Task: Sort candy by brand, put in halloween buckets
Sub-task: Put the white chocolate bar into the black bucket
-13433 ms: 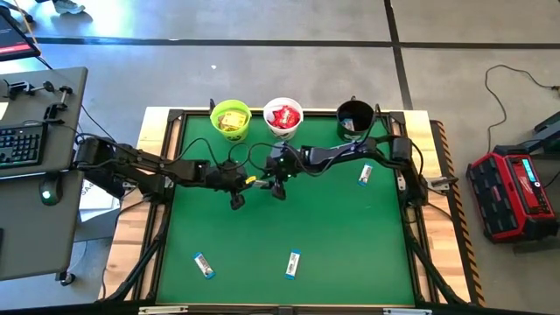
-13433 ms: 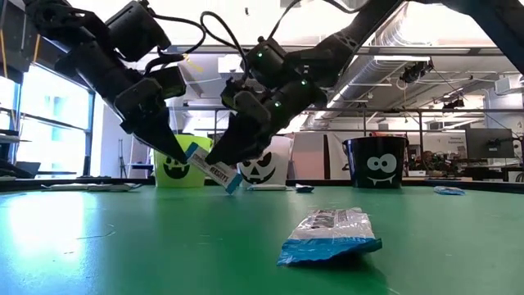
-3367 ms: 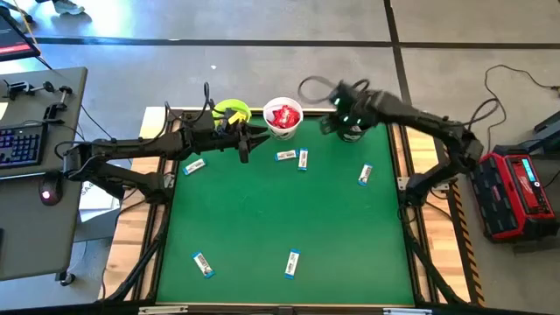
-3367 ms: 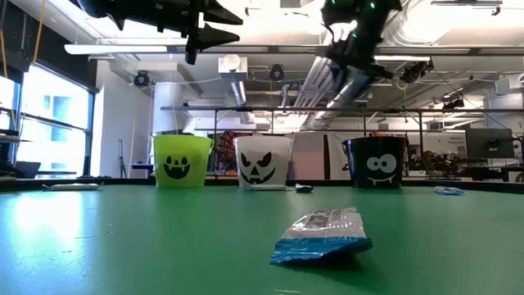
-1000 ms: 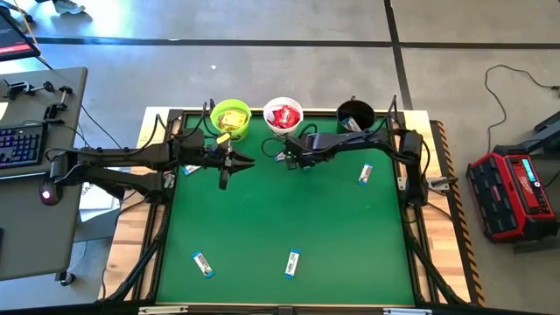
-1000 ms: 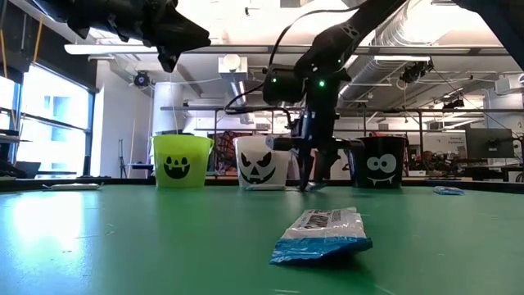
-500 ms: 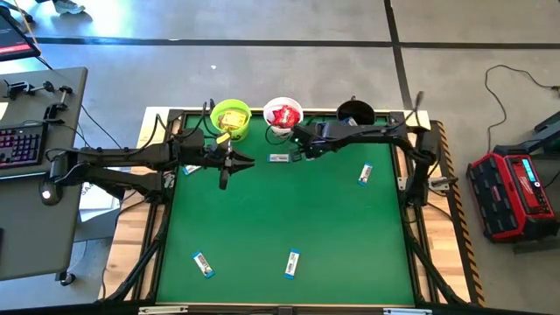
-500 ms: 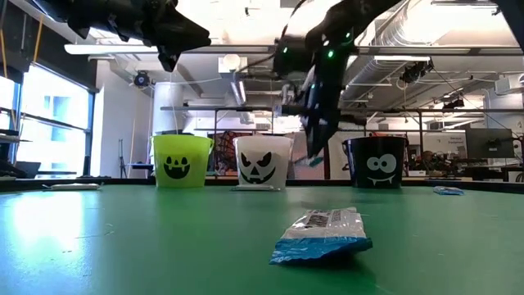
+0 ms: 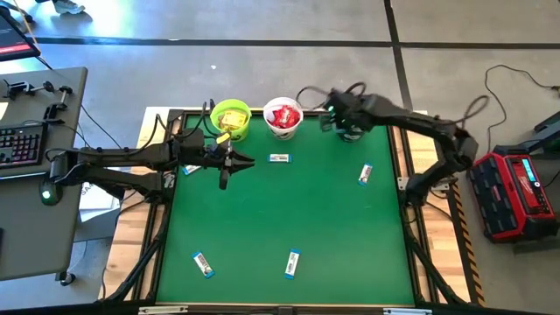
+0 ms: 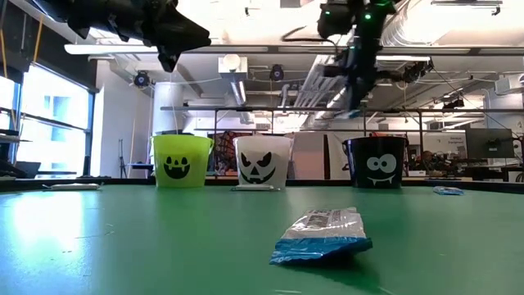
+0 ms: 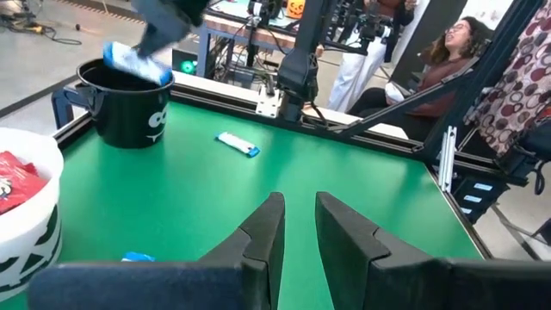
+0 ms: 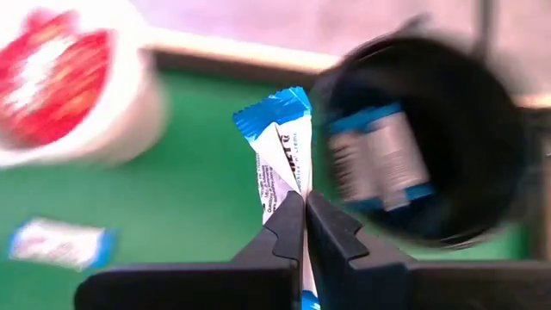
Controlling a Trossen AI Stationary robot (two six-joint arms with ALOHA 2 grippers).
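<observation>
One blue-and-white bar [image 12: 282, 146] is pinched in our right claw [image 12: 303, 226] beside the black bucket [image 9: 354, 115], upper centre of frame. Risk: releasing off-centre, clipping the rim. Left claw [image 11: 297, 222], slightly parted and empty, is hovering over the table [image 9: 297, 210].

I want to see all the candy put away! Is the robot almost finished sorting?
Partly. Yellow candy sits in the green bucket, red in the white bucket, a blue bar in the black bucket. The right gripper holds another blue bar beside the black bucket. The left gripper is empty. At least five blue bars lie on the table.
</observation>
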